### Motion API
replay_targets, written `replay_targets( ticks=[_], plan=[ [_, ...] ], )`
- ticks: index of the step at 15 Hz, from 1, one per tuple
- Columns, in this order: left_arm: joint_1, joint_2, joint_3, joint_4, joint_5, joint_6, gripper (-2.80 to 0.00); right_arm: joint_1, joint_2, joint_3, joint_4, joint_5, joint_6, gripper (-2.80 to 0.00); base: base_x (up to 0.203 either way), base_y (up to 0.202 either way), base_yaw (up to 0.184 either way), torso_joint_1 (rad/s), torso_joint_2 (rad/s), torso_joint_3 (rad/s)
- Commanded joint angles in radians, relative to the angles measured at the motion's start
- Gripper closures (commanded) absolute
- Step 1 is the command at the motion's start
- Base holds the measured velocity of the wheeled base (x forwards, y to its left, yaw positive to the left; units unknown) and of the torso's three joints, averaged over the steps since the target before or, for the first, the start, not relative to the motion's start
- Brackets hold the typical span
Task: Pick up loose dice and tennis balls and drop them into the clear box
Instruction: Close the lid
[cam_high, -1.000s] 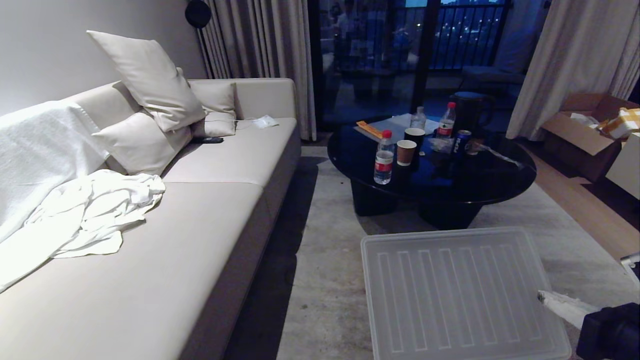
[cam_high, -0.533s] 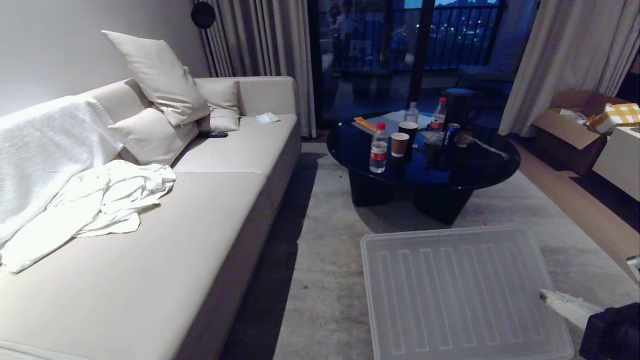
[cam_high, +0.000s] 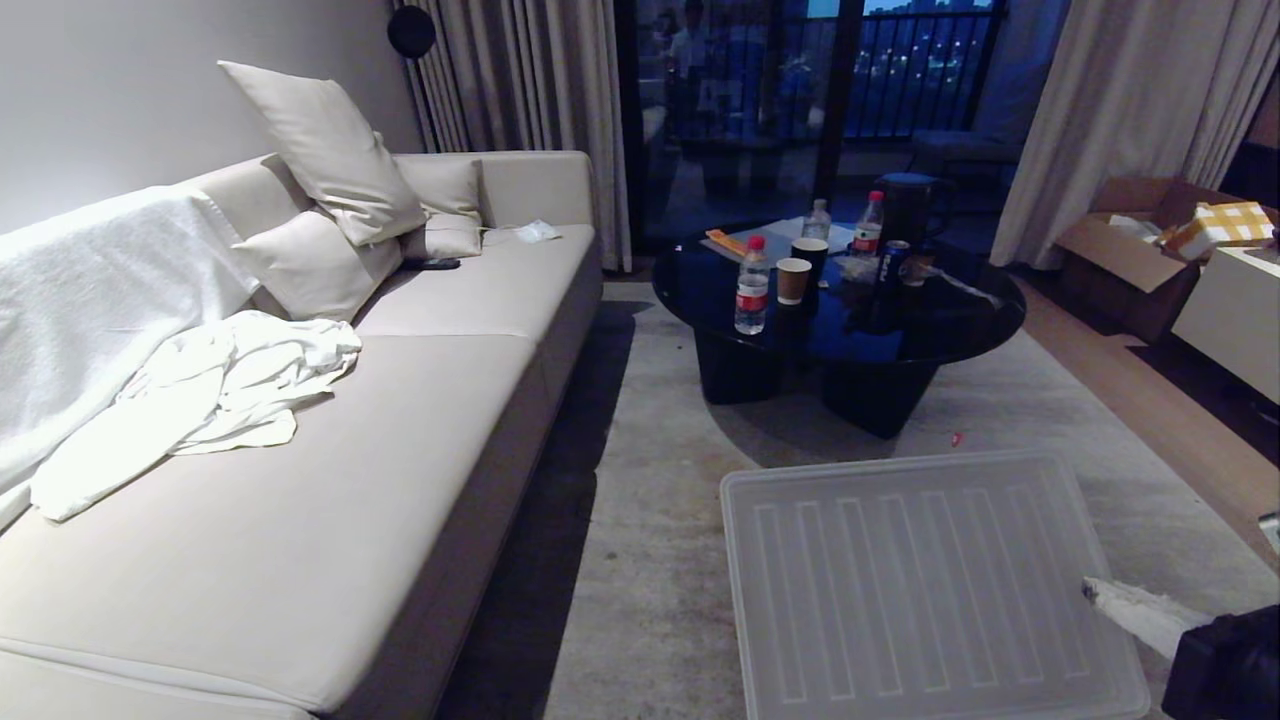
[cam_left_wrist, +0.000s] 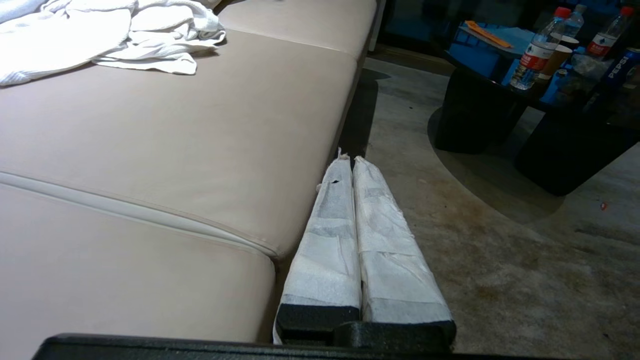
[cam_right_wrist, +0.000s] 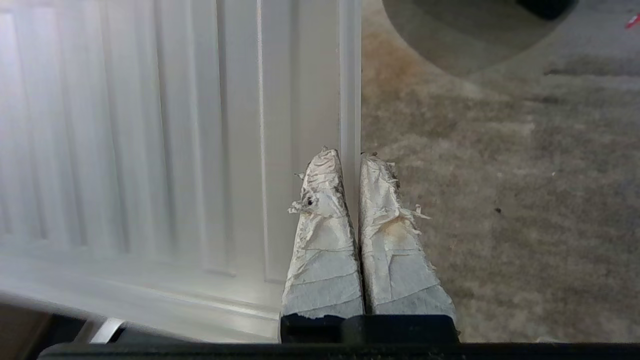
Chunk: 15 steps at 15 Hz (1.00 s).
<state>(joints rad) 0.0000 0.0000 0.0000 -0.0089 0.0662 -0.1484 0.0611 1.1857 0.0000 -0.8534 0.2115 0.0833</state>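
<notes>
The right claw (cam_right_wrist: 350, 160) hangs clenched and empty over the clear box's (cam_high: 930, 590) right rim (box riding along with me); left claw (cam_left_wrist: 348, 162) clenched beside the sofa (cam_left_wrist: 200, 150)

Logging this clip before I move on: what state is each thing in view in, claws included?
Clear box: riding along with me, empty, no lid.
Right claw: shut, empty, over the box's edge.
Left claw: shut, empty, beside the sofa front.
Water bottle: upright on the black table, red cap on.
Paper cup: upright, open.
Cardboard box: flaps open.
White cloth: crumpled on the sofa seat.
Dice, tennis balls: none visible.
</notes>
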Motion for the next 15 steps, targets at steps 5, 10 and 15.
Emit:
replay_targets(
  ticks=[5,10,15],
  plan=[
    [0.0,0.0,0.0,0.0,0.0,-0.002,0.0,0.0,0.002,0.009,-0.004,0.002,0.002,0.0,0.0,0.0,0.0,0.0,0.0,0.0],
    [0.0,0.001,0.0,0.0,0.001,-0.002,0.0,0.0,0.006,0.009,-0.003,0.003,0.003,0.0,0.002,0.008,-0.171,0.003,0.0,0.001],
    [0.0,0.001,0.0,0.0,0.001,-0.002,0.0,0.0,0.002,0.009,0.052,0.006,0.006,0.0,-0.001,0.01,-0.105,0.002,0.0,0.001]
  ],
)
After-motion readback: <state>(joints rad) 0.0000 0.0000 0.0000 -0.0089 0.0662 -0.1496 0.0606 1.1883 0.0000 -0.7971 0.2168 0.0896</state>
